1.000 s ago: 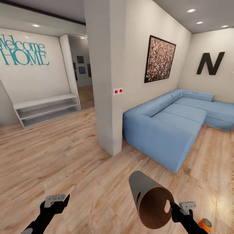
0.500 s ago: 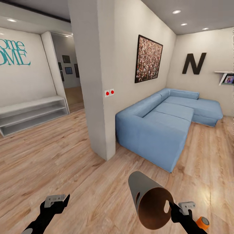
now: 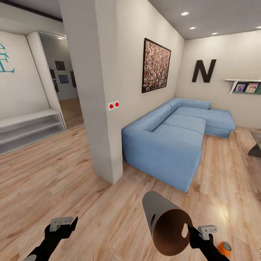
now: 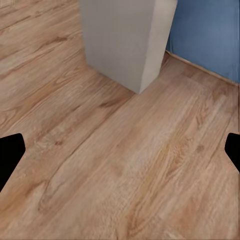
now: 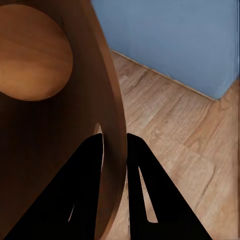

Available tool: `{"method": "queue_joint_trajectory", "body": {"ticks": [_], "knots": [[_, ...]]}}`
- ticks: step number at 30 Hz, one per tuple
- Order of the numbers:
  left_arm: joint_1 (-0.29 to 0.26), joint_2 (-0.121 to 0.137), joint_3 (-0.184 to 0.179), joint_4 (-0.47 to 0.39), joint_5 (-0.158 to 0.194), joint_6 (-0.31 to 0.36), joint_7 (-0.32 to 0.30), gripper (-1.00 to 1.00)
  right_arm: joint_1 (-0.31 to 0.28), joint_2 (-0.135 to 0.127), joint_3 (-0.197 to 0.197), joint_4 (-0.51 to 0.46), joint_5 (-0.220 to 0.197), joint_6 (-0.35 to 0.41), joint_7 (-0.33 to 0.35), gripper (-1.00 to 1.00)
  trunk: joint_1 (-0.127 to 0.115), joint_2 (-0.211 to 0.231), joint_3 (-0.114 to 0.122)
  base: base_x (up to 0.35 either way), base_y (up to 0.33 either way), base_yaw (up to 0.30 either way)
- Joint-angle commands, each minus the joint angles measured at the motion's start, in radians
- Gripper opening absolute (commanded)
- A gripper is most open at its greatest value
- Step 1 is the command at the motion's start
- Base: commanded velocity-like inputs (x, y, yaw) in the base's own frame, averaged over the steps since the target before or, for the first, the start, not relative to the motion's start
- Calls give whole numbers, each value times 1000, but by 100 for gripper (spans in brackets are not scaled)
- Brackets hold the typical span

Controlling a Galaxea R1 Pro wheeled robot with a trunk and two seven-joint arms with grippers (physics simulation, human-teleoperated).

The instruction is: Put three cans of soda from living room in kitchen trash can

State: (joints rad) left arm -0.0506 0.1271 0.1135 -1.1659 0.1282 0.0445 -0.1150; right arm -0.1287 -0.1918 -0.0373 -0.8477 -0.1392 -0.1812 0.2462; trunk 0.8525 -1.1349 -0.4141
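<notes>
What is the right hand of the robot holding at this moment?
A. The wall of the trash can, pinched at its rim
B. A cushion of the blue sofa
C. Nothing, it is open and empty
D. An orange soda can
A: in the right wrist view, the right hand has one finger inside and one outside the wall of the trash can, which the head view shows lifted and tilted above the floor.

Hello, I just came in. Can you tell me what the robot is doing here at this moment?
The robot is in the living room, on a wood plank floor beside a wall pillar, facing the blue sofa. Its right gripper is shut on the rim of the trash can, one finger inside the wall and one outside, and carries it tilted with the opening toward the camera. The left gripper is open and holds nothing. The bin looks empty inside.
</notes>
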Motion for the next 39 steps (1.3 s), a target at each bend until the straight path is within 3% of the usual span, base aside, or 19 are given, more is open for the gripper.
{"method": "queue_joint_trajectory", "body": {"ticks": [1, 26, 33, 39], "knots": [[0, 0, 0, 0, 0, 0, 0, 100, 0, 0, -1, -2, -6, 0, 9, -100, 0, 0, 0, 180, 74, -247], [0, 0, -1, 0, -1, 0, -1, 100, 0, 2, -3, -2, -6, -1, 10, -100, 0, 0, 11, 146, 10, -252], [0, 0, -57, 0, -1, -2, 2, 100, -1, 2, -3, -2, -6, -1, 10, -100, 0, 0, 14, 198, -109, -253], [0, 0, -71, 0, -2, -22, 3, 100, 0, 2, -2, -2, -6, 1, 4, -100, 0, 0, 11, 252, -173, -231]]}}
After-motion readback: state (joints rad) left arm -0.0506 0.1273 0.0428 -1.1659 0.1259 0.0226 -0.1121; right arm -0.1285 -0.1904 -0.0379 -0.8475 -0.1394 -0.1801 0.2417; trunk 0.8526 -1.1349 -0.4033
